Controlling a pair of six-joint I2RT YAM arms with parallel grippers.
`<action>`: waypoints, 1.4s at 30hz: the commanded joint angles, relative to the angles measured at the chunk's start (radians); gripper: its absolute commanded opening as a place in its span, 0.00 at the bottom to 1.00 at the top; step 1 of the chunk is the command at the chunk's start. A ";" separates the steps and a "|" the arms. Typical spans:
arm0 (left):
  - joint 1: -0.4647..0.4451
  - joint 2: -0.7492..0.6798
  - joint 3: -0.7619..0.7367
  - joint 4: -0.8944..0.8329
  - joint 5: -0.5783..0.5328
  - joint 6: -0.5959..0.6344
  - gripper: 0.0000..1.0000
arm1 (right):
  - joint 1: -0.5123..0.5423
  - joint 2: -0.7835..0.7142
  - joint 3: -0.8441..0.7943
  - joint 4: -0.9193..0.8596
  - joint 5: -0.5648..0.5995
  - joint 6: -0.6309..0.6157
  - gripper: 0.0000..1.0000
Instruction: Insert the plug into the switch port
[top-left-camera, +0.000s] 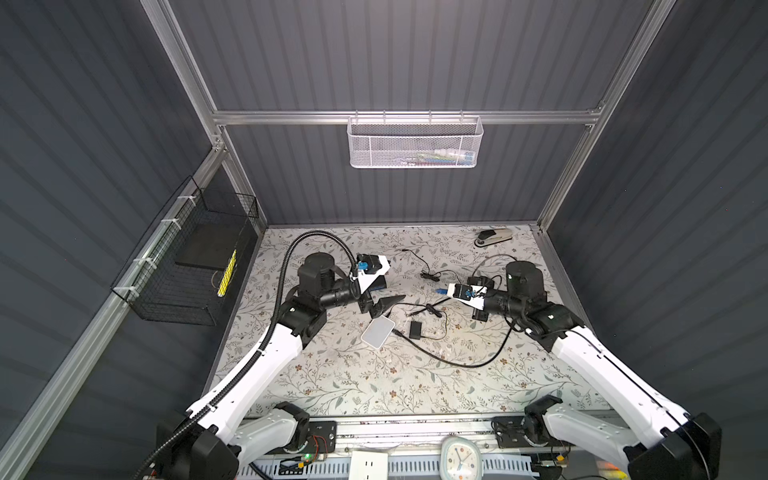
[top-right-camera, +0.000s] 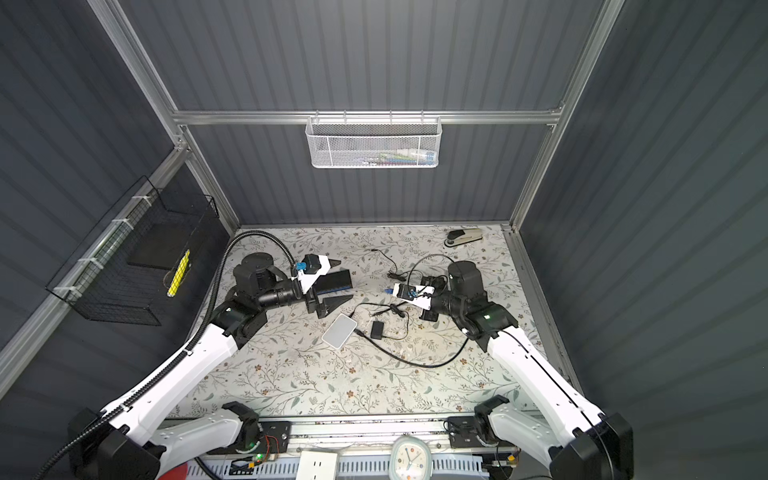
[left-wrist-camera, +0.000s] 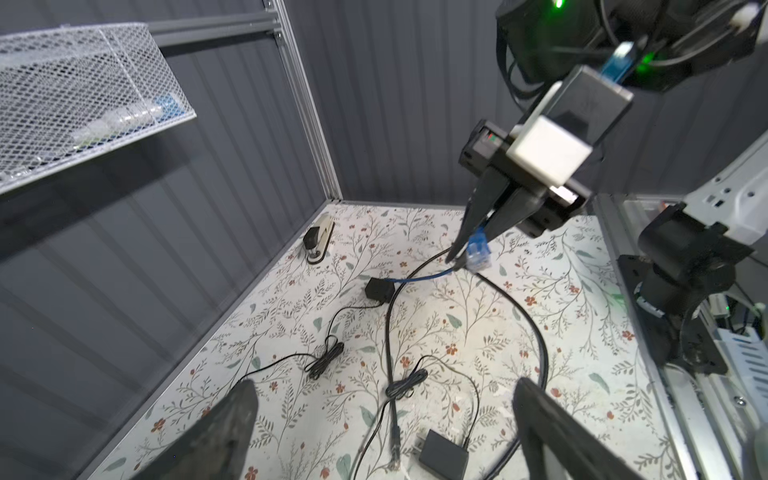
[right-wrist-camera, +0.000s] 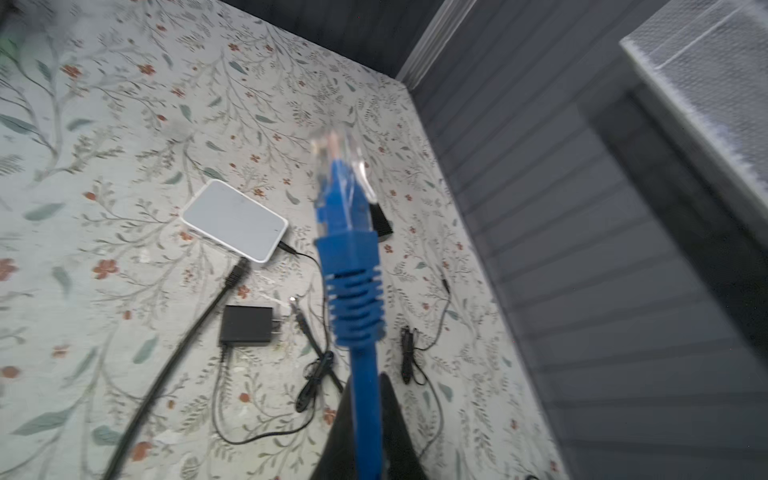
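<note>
The switch (top-right-camera: 330, 281) is a long black box with a blue strip along its face; it rests on the floral table at the left (top-left-camera: 379, 285). My left gripper (top-right-camera: 345, 279) stands open, its fingers well above the table. In the left wrist view the table, leads and a black power adapter lie between the left gripper's (left-wrist-camera: 384, 388) fingers. My right gripper (right-wrist-camera: 368, 399) is shut on a blue cable. The blue plug (right-wrist-camera: 345, 195) with its clear tip sticks out ahead, pointing toward the switch (right-wrist-camera: 381, 219). The plug (top-left-camera: 439, 291) hangs above the table, apart from the switch.
A flat white box (top-left-camera: 377, 332), a black power adapter (top-left-camera: 414, 329) and thin leads lie mid-table. A thick black cable (top-left-camera: 457, 363) loops toward the right arm. A stapler (top-left-camera: 494, 237) sits at the back right. Wire baskets hang on the back and left walls.
</note>
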 joint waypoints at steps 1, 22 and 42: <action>-0.018 -0.038 -0.028 0.078 0.051 -0.104 0.94 | 0.012 -0.017 -0.022 0.218 0.114 -0.107 0.00; -0.175 0.317 0.151 0.178 0.121 -0.212 0.65 | 0.051 -0.033 -0.045 0.205 0.155 -0.119 0.00; -0.174 0.366 0.219 0.148 0.170 -0.226 0.33 | 0.051 -0.026 -0.050 0.193 0.135 -0.124 0.00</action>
